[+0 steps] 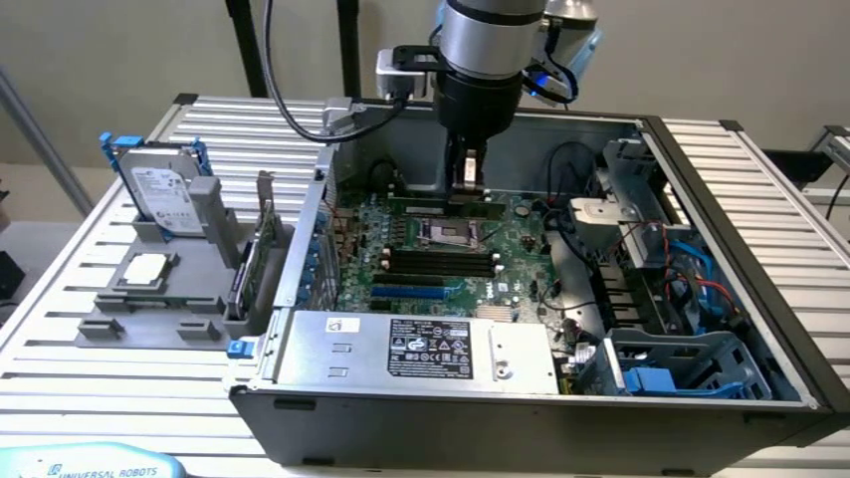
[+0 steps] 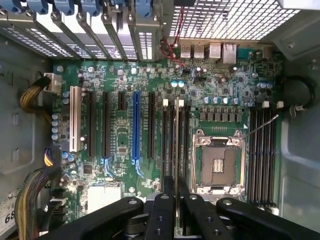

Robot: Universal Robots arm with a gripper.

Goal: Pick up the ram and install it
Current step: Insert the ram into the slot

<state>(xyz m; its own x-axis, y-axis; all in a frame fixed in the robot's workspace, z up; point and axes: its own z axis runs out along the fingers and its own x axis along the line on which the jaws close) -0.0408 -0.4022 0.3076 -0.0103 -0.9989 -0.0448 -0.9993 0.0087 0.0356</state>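
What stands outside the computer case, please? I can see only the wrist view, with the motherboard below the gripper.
Observer: A grey holder sits at the exterior view's left of the case, with a hard drive standing in it.
Operator: Does it hold anything else?
Observer: Yes, a square silver processor chip lies flat on it.
Operator: How does the arm stand?
Observer: It reaches roughly straight down into the case, the gripper shut on the ram.
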